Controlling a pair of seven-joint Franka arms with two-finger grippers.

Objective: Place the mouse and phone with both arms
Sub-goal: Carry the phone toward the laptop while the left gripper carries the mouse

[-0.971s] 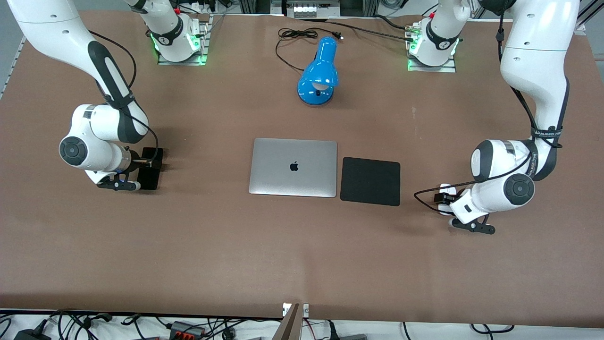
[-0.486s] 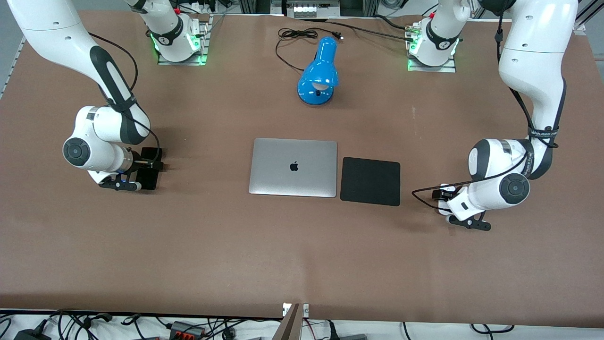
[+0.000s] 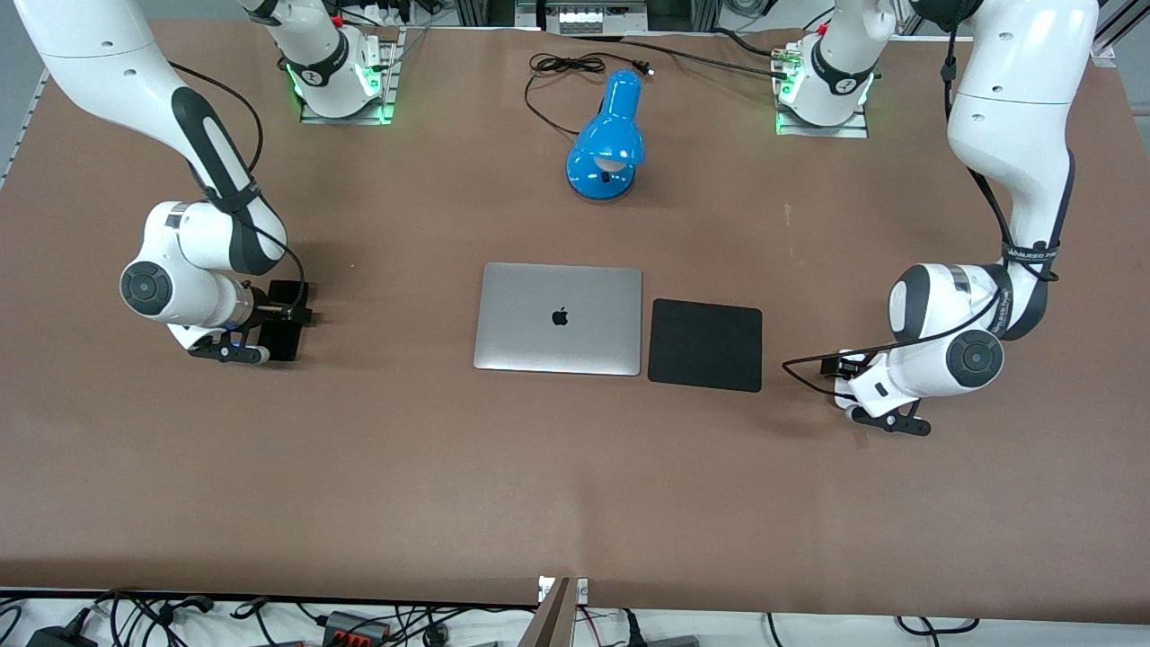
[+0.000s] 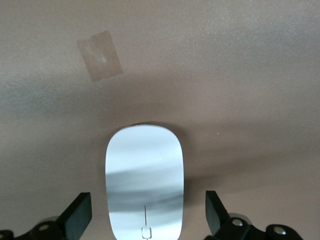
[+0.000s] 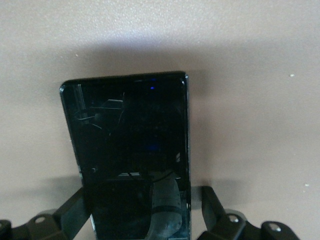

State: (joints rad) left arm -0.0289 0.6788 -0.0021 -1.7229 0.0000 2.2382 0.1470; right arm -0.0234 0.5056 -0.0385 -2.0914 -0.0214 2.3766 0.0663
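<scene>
Flanking laptop (image 3: 558,317), pad (image 3: 705,344), lamp (image 3: 607,139): phone (image 5: 132,155), mouse (image 4: 144,182).

table (image 3: 575,467) brown | on it: laptop (image 3: 559,318), black pad (image 3: 705,345), blue lamp (image 3: 607,139), phone (image 3: 286,322), mouse (image 4: 144,182)

The left gripper (image 3: 853,382) drifts a little toward the black mouse pad (image 3: 705,345) and farther from the front camera, covering more of the white mouse (image 4: 144,182). The right gripper (image 3: 269,328) shifts slightly toward the laptop (image 3: 559,318).
</scene>
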